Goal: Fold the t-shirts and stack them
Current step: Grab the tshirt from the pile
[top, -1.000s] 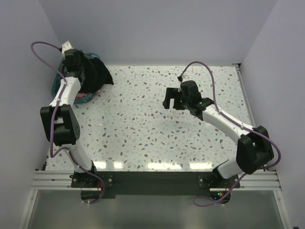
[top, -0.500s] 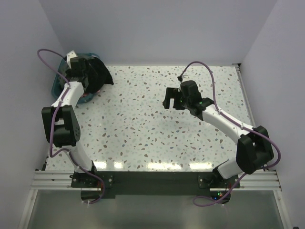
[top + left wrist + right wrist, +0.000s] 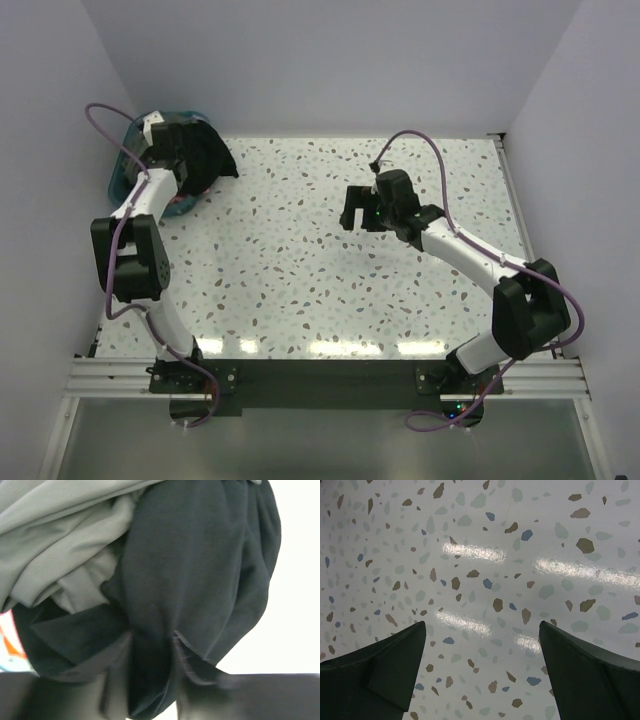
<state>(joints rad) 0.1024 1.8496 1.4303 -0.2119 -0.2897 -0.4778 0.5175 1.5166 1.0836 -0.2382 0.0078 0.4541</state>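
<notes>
A black t-shirt (image 3: 210,155) spills out of the blue basket (image 3: 117,176) at the table's far left corner. Under it a bit of the coral pink t-shirt (image 3: 178,205) shows. My left gripper (image 3: 188,148) is down in the basket. In the left wrist view its fingers (image 3: 116,672) are shut on a fold of the black t-shirt (image 3: 200,570). The grey t-shirt (image 3: 60,545) lies bunched beside it, with a sliver of the coral t-shirt (image 3: 11,642) at the left edge. My right gripper (image 3: 358,214) hovers open over mid-table, with only bare table between its fingers (image 3: 395,670).
The speckled table (image 3: 300,260) spreads between the two arms. White walls close in at the back and on both sides, and the basket sits tight against the left wall. A purple cable (image 3: 415,140) loops above the right arm.
My left gripper has pushed a little farther into the basket and closed from partly open onto the black cloth. The right arm has barely moved.
</notes>
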